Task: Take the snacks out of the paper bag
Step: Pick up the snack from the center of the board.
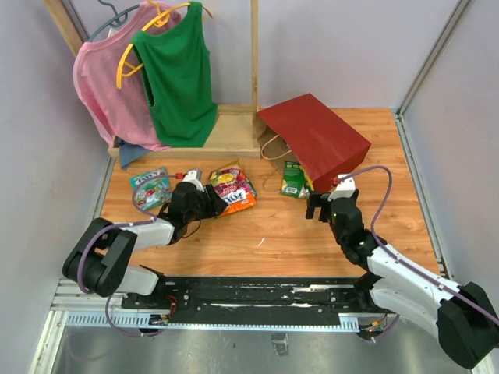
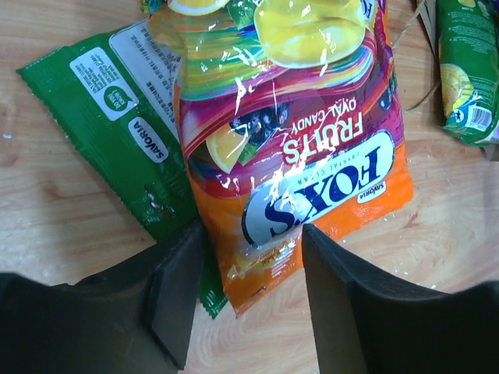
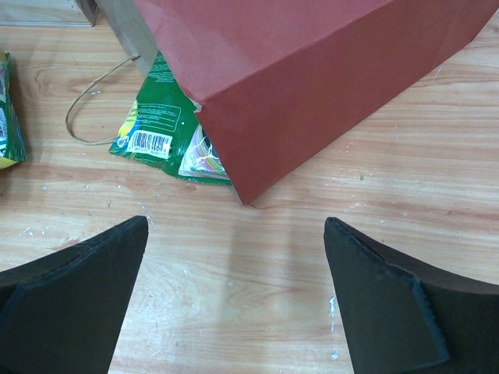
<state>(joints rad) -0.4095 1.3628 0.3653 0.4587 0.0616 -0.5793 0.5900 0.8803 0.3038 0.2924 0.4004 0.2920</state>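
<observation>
The red paper bag lies on its side at the back right, its handle loop on the table. A green packet lies half under the bag's near corner and also shows in the right wrist view. My right gripper is open and empty just in front of the bag. An orange Fox's candy packet lies on a green packet. My left gripper is open, with the orange packet's near corner between its fingers. The blue Doritos bag is out of view.
Another small greenish packet lies at the left of the table. A wooden clothes rack with a pink top and a green top stands at the back left. Walls enclose the table on three sides.
</observation>
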